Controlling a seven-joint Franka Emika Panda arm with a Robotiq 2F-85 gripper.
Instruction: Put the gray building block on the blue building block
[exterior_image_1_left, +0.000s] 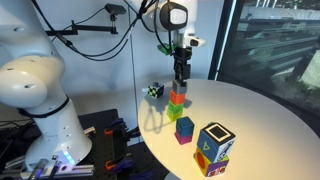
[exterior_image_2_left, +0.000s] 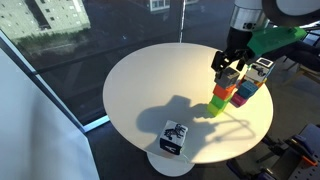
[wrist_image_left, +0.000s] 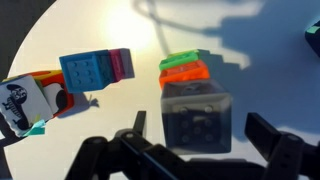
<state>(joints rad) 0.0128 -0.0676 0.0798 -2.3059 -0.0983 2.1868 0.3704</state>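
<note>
Straddling the gray block (wrist_image_left: 196, 112), the end effector (exterior_image_1_left: 181, 74) is standing with its jaws wide. In the wrist view a finger (wrist_image_left: 140, 128) is showing on each side of the block with a sliver of space between, so I am judging that nothing is gripped yet. The gray block is sitting directly on top of the orange block (wrist_image_left: 186, 76), which is itself resting on a green block (wrist_image_left: 180, 59). The blue block (wrist_image_left: 88, 70) is lying on top of a pink block, off to one side of the orange block and apart from it. Farther out from the orange block, a big patterned cube (wrist_image_left: 22, 100) is standing. Doing this step well is calling for centring on two flat opposite faces, closing gently, and lifting straight up so the orange block is not dragged. After that comes squaring the gray block over the blue one before lowering to contact and letting go. The wrist view is blurring badly and its lower edge is cutting off the finger bases, so true contact is staying uncertain. In both exterior views the gray block is showing below the end effector. In an exterior view small blocks (exterior_image_1_left: 184, 130) near the orange block are showing yellow-green, blue and pink, and I can tell that those are several blocks.
</note>
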